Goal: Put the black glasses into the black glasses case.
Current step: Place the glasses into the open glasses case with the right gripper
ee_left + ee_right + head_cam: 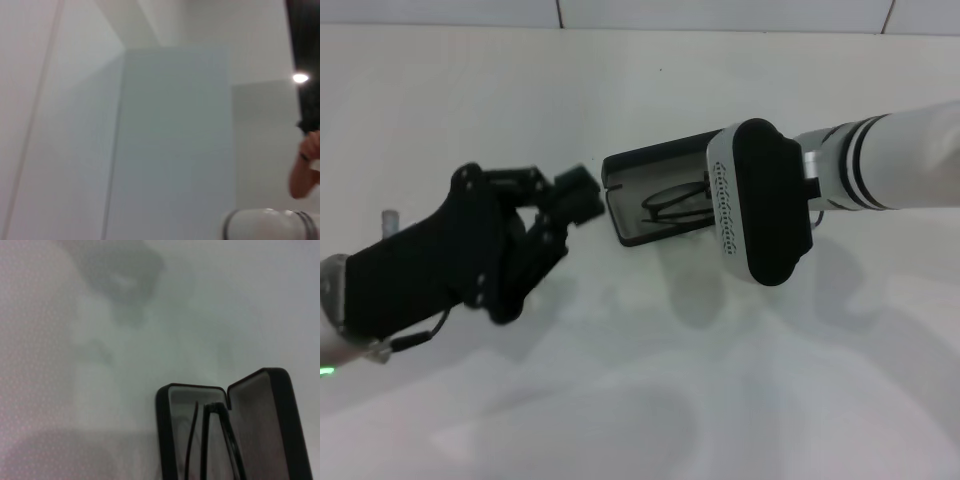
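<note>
The black glasses case (630,200) lies open at the table's middle, grey lining up, lid (272,420) folded back. Inside it rest the black glasses (670,207), thin wire frames; the right wrist view shows their slim temple arms (215,440) lying in the case's tray (167,440). My left gripper (565,215) hovers just left of the case's left end, nearly closed. My right arm's white wrist with its black oval face (765,200) hangs over the case's right part and hides it.
White tabletop (650,380) all around, with a tiled wall edge at the back (720,28). A small grey part sticks out from the left arm at the far left. The left wrist view shows walls, a ceiling light, a person's arm (302,170) and part of a white robot arm.
</note>
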